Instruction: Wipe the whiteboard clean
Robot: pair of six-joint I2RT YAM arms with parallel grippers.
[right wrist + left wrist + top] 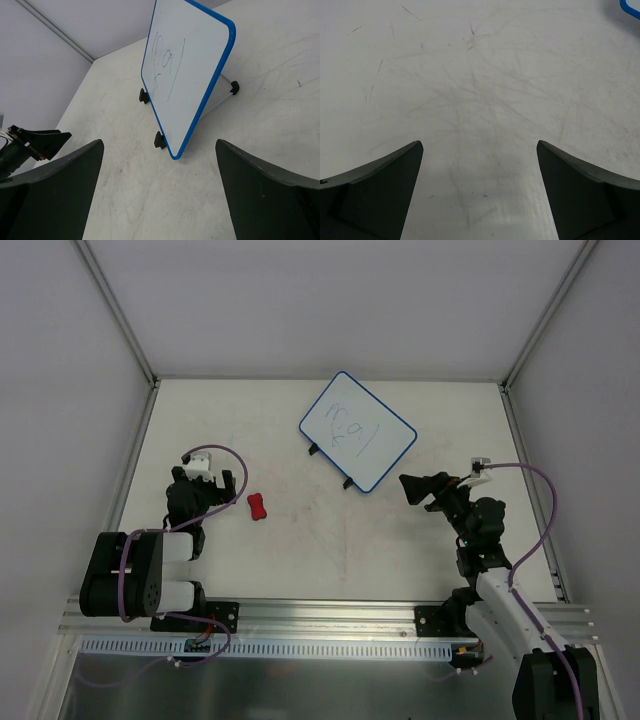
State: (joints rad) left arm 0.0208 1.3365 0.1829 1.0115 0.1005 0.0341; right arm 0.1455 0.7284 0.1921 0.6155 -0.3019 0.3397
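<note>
The whiteboard [358, 430], white with a blue rim and black feet, stands tilted at the back middle of the table, with blue scribbles on it. It also shows in the right wrist view [185, 75], ahead of the open jaws. A small red bone-shaped eraser [257, 507] lies left of centre. My left gripper [228, 483] is open and empty, just left of the eraser. My right gripper [412, 487] is open and empty, just right of the board's near corner. The left wrist view shows only bare table between the open fingers [380, 185].
White walls with metal corner posts [120, 315] enclose the table on three sides. The table surface [330, 540] is scuffed with faint marks. A metal rail [330, 615] runs along the near edge between the arm bases.
</note>
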